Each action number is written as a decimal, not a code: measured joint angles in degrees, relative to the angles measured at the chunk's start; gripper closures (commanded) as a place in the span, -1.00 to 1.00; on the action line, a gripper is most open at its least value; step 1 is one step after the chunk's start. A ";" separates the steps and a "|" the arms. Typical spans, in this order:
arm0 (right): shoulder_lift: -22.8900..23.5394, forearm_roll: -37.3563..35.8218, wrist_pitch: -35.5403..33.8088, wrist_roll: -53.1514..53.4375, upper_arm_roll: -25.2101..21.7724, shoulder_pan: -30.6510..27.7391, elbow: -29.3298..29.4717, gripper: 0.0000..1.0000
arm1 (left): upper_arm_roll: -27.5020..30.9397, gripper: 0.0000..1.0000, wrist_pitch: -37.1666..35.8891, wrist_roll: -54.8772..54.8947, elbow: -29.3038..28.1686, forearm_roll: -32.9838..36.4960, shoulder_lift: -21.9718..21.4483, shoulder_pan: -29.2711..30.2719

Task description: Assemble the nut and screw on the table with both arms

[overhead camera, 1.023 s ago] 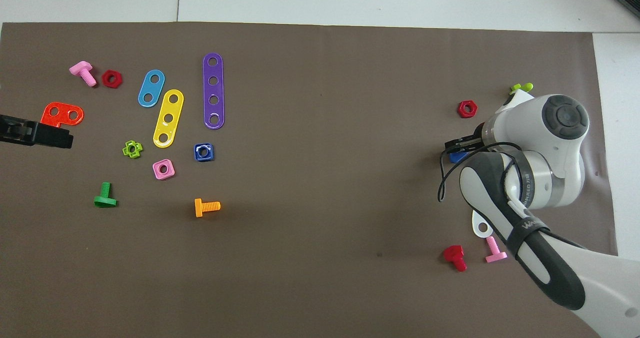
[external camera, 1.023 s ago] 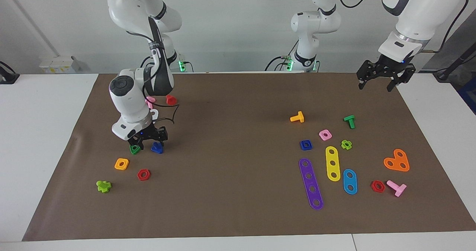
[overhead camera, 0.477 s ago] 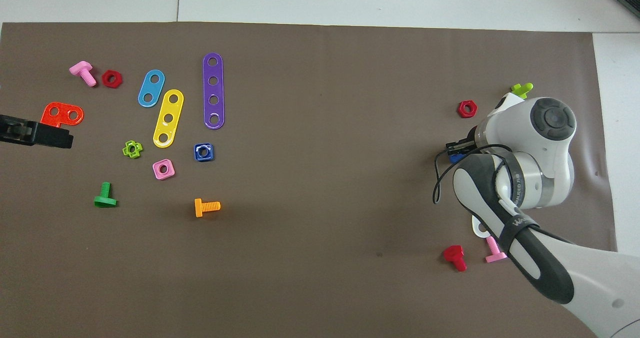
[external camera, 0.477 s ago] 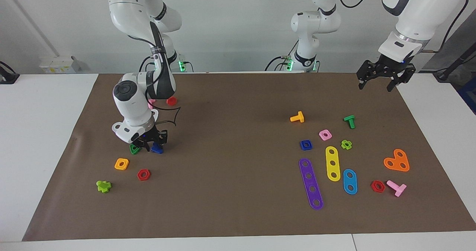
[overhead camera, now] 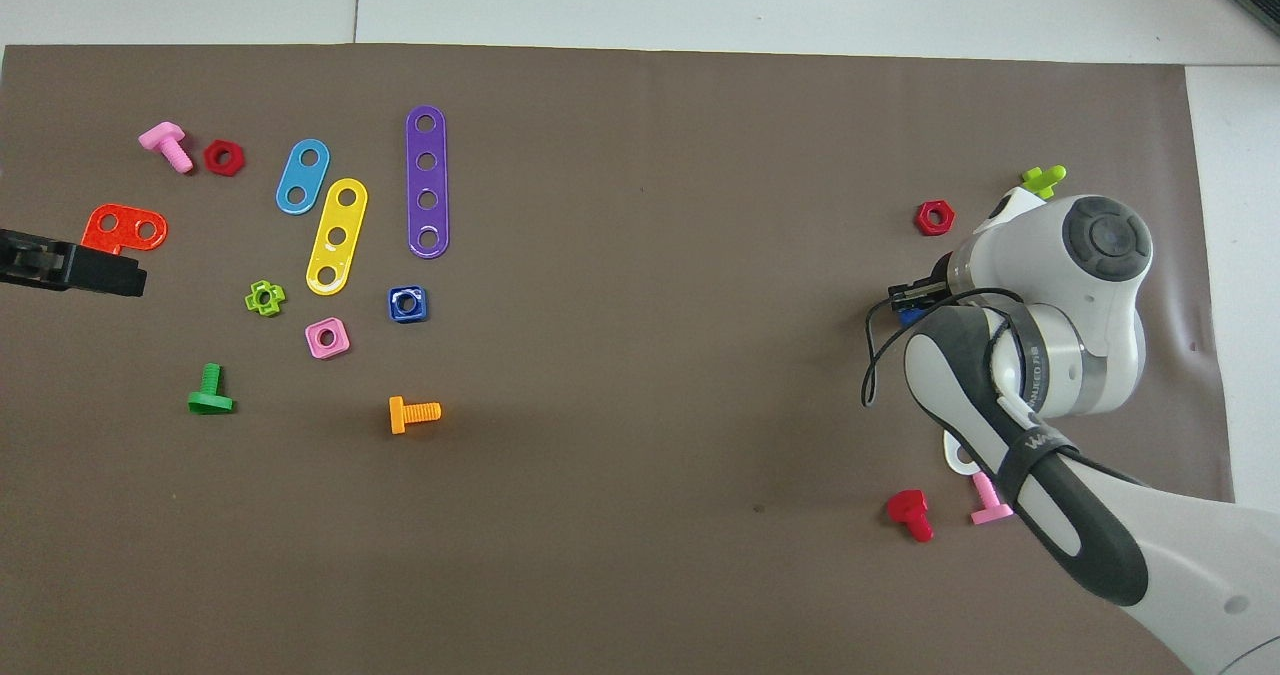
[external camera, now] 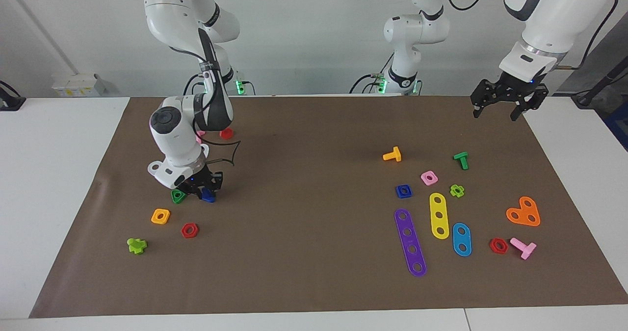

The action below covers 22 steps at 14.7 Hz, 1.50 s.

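Observation:
The dark-blue screw (external camera: 208,197) lies on the brown mat of the table (external camera: 314,282) toward the right arm's end, and only a sliver of it (overhead camera: 908,313) shows in the overhead view. My right gripper (external camera: 203,190) (overhead camera: 915,296) is down on the mat, closing around the screw. Toward the left arm's end, the dark-blue square nut (external camera: 404,190) (overhead camera: 407,304) lies flat with nothing touching it. My left gripper (external camera: 500,109) (overhead camera: 70,267) waits open in the air over the mat's corner at the left arm's end.
A green triangular nut (external camera: 177,196) sits right beside the right gripper, with an orange square nut (external camera: 160,216) and a red hex nut (external camera: 189,230) close by. Around the blue nut lie a pink nut (external camera: 429,177), an orange bolt (external camera: 392,155) and a purple strip (external camera: 410,241).
My right gripper's fingers have closed in around the blue screw and its wrist has shifted slightly over it. The left arm has not moved.

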 measured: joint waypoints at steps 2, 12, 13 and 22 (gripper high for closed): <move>0.00 0.02 0.00 -0.33 0.00 0.00 -0.21 0.13 | 0.00 -1.00 0.00 0.00 0.00 0.00 0.00 0.00; -0.15 0.10 -1.04 -0.65 -0.02 -0.02 -0.27 0.12 | 0.00 -1.00 0.00 0.00 0.00 0.00 0.00 0.00; -0.15 0.10 -1.04 -0.65 -0.02 -0.02 -0.27 0.12 | 0.00 -1.00 0.00 0.00 0.00 0.00 0.00 0.00; -0.86 0.13 -1.13 -0.65 -0.02 -0.02 -0.14 0.14 | 0.00 -1.00 0.00 0.00 0.00 0.00 0.00 0.00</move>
